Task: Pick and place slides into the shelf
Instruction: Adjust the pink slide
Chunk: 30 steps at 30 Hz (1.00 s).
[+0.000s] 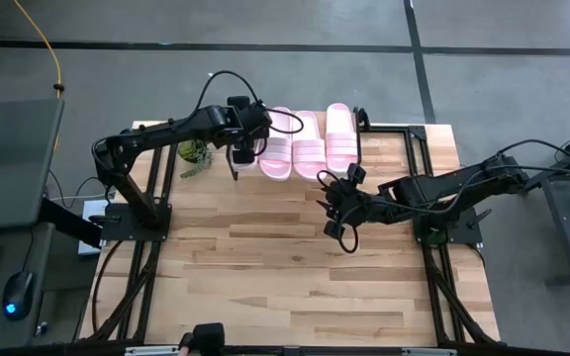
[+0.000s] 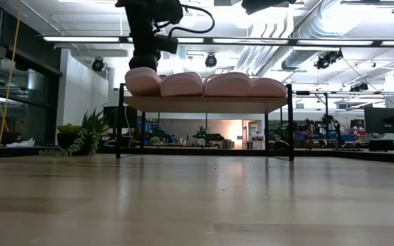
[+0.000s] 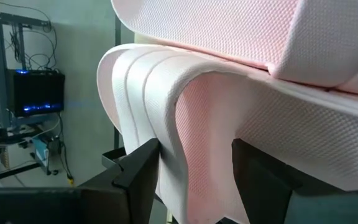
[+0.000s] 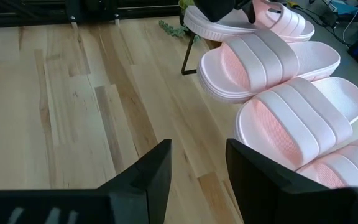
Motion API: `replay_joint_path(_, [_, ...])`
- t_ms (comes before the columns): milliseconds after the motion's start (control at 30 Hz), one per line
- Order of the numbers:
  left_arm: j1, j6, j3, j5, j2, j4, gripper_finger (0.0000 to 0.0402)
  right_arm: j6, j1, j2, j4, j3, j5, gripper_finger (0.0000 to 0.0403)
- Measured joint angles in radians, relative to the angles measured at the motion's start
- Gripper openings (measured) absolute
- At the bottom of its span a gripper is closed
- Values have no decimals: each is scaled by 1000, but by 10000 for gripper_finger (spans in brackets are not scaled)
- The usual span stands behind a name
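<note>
Four pale pink foam slides with wide ribbed straps are seen side by side on the low shelf (image 2: 204, 104) with the light wooden top board and thin black metal legs, at the far edge of the wood-plank counter (image 1: 285, 287). They are packed close, probably so that all four fit on the board.

The last slide (image 2: 143, 80), at the left end of the row, is gripped by the left tool (image 3: 194, 177). In the left wrist view its strap is pinched between the two dark fingers (image 3: 138, 177), so the tool is closed on the strap (the strap is likely the easiest part to hold). In the low view the slide looks set on the board, touching its neighbour (image 2: 182, 84), but whether its full weight is down cannot be told.

The right tool (image 1: 336, 210) is held open and empty over the bare counter, just in front of the shelf. In its wrist view the other three slides (image 4: 272, 62) lie near it, not touched.

A small green plant (image 1: 194, 153) sits beside the shelf's left end.
</note>
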<state>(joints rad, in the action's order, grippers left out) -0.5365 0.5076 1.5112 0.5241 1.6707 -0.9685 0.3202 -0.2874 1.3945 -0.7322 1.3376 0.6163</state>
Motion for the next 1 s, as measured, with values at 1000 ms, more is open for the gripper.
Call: replay_joint_path(1000, [13, 3, 41, 28, 1, -80, 184, -15, 0, 0, 23, 0, -8, 142])
